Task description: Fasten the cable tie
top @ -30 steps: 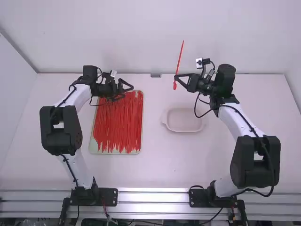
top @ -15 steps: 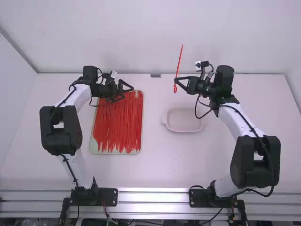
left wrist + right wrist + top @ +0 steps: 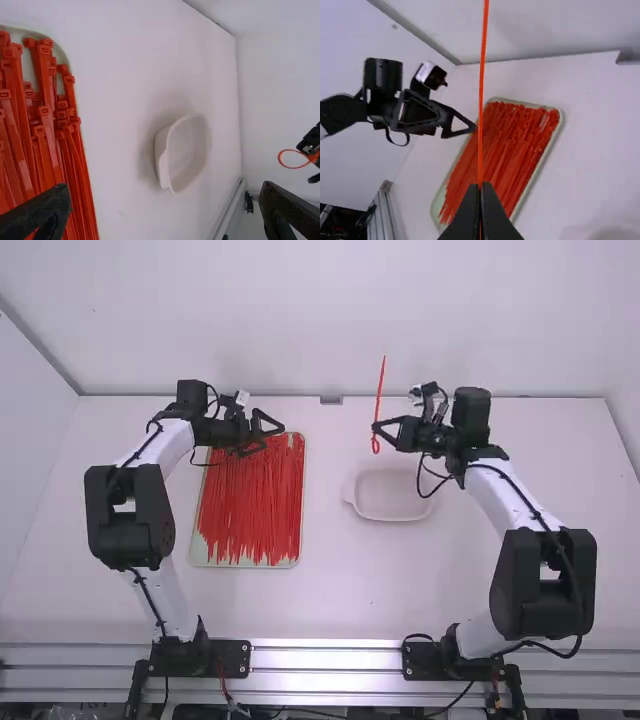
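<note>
A red cable tie [image 3: 379, 400] is fastened into a small loop at its lower end, and its long tail points up. My right gripper [image 3: 384, 430] is shut on it just above the loop, in the air over the far rim of the white bowl [image 3: 390, 496]. In the right wrist view the fingers [image 3: 481, 202] pinch the strand [image 3: 483, 90]. My left gripper [image 3: 266, 427] is open over the far end of the tray of red ties [image 3: 250, 500]. From the left wrist the loop [image 3: 294, 158] hangs far off, beyond the bowl [image 3: 181, 152].
The tray [image 3: 296, 562] with many loose red ties lies left of the middle; its ties [image 3: 35, 145] fill one side of the left wrist view. The back wall stands close behind both grippers. Bare table lies in front of the bowl and tray.
My right gripper has come down a little with the looped tie, closer to the bowl. The left arm has not moved.
</note>
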Controlling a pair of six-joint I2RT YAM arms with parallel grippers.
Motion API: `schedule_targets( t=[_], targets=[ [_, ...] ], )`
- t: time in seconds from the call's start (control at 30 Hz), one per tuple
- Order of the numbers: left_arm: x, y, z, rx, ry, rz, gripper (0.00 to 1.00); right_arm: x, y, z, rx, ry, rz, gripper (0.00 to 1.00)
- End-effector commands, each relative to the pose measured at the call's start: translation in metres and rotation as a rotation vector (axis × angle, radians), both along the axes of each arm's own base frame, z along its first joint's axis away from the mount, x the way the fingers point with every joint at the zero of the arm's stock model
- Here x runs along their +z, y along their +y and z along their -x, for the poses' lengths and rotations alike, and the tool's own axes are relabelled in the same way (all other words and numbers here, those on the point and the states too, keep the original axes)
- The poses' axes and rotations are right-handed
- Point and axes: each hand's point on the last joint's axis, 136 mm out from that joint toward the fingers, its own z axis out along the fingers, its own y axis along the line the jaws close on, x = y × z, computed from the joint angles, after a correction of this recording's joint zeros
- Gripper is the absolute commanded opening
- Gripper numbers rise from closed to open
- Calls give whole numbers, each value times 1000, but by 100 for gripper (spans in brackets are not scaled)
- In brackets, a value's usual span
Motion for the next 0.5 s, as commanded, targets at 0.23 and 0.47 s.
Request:
schedule_targets(
  t=[0.23,0.47],
  targets=[
    [9,-4,-2,-24,-35,15,99,-34,-15,8,-40,31,170,0],
    [9,-4,-2,-24,-36,15,99,-81,-30,17,-144,145,427,0]
  ],
)
